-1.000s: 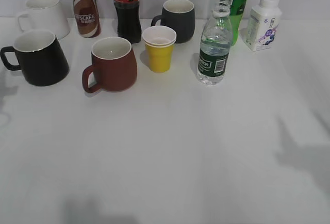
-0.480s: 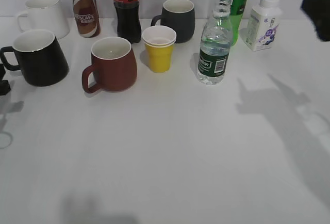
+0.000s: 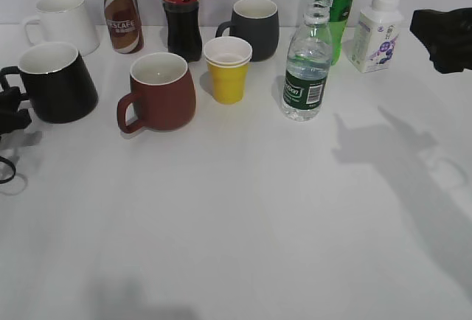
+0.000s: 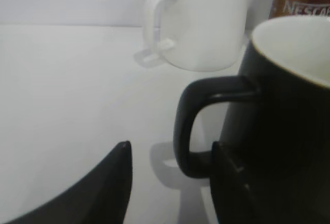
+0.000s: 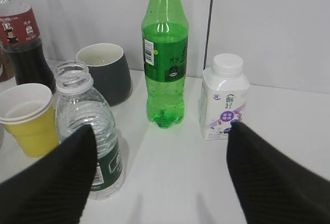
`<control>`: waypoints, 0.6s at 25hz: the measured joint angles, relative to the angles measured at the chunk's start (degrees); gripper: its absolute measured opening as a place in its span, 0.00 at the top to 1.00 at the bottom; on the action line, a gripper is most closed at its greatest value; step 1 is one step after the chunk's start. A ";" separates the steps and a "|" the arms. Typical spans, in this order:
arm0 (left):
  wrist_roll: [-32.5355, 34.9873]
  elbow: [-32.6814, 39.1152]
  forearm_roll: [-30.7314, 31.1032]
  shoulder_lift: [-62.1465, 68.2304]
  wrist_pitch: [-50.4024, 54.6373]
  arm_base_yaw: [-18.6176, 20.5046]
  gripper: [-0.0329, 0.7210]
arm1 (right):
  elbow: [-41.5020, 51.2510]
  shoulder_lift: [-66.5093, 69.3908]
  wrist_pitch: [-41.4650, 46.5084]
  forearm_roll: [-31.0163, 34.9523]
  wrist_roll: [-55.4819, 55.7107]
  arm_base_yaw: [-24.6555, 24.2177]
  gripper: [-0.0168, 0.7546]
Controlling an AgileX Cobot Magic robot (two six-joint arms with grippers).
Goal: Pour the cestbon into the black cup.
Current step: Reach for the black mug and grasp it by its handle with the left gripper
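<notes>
Exterior view: one cestbon (image 3: pixel 306 69), four mugs.

I count mugs: 4 (black cup (image 3: pixel 57 82), white, brown-red, dark grey) | bottles: 5 (cestbon (image 3: pixel 307 65), cola, green soda, Nescafé, white milk) | stacked paper cups (image 3: pixel 228 68): 2

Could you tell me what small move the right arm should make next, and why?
Probably ease the right gripper leftward and forward until its open fingers bracket the cestbon. The bottle stands upright and uncapped just off the left finger, ungrasped, with the green soda bottle close behind it. The black cup waits far left beside the left gripper.
</notes>
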 joint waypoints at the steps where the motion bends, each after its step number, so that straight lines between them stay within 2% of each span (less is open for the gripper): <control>1: 0.00 -0.22 0.07 0.64 -0.06 0.00 0.46 | 0.00 0.00 0.00 -0.02 0.00 0.00 0.22; 15: 0.00 -4.64 1.41 2.69 -0.80 0.00 0.46 | 0.00 0.00 -0.33 -0.09 0.00 0.00 0.22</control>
